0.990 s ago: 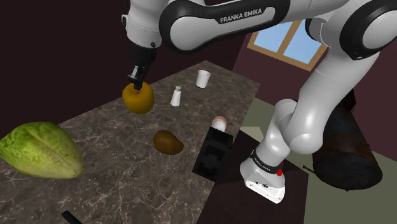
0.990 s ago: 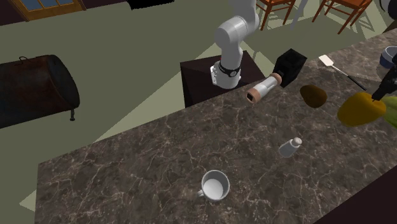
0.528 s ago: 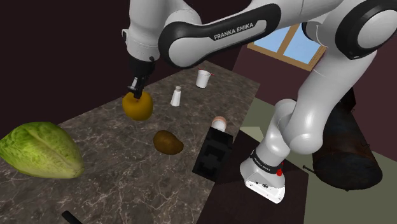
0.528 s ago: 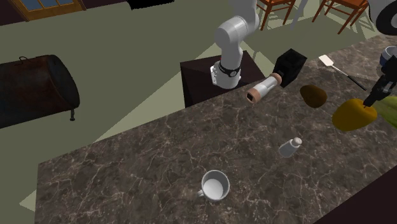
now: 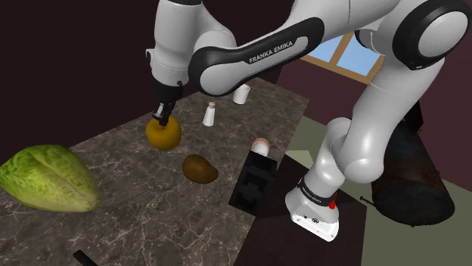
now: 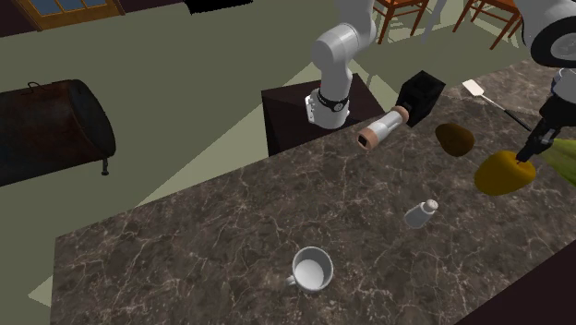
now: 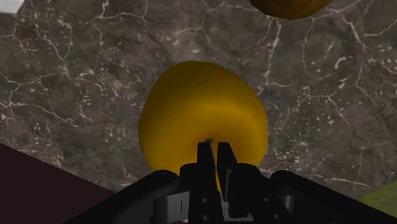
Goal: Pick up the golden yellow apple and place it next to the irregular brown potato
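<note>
Tool [image 5: 160, 117] clamped on the crown of the golden yellow apple [image 5: 163, 133], black fingers [image 7: 204, 156] almost meeting there. Apple directly beneath the fingertips, low over the dark marbled tabletop [image 5: 136, 204]; contact with that surface not discernible. Brown potato [image 5: 200, 168] as landmark: apple near it but apart, up and toward the shoulder view's left; white shaker [image 5: 209, 114] and white cup [image 5: 241, 94] farther up from the potato; green lettuce [image 5: 47, 179] well apart from the potato, toward the same view's left.
</note>
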Action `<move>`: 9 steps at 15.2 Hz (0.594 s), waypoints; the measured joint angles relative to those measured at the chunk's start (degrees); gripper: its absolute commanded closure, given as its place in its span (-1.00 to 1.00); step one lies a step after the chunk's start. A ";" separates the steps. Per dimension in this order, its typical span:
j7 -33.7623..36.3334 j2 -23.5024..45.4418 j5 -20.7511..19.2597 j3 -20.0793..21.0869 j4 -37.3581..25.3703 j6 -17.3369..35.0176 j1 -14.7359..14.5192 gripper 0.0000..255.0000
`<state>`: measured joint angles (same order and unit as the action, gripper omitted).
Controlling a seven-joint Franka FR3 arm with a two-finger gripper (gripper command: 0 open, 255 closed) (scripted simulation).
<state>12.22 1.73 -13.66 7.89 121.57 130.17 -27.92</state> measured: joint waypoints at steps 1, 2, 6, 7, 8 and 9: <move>0.02 0.03 -0.02 0.00 0.03 0.06 0.00 1.00; 0.03 0.05 -0.03 0.00 0.03 0.09 0.00 1.00; 0.04 0.06 -0.03 0.00 0.04 0.12 0.00 -1.00; 0.04 0.06 -0.04 0.00 0.03 0.12 0.00 -1.00; 0.04 0.06 -0.04 0.00 0.03 0.12 0.00 -1.00; 0.04 0.06 -0.04 0.00 0.03 0.12 0.00 -1.00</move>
<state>12.26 1.79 -13.69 7.89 121.60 130.29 -27.92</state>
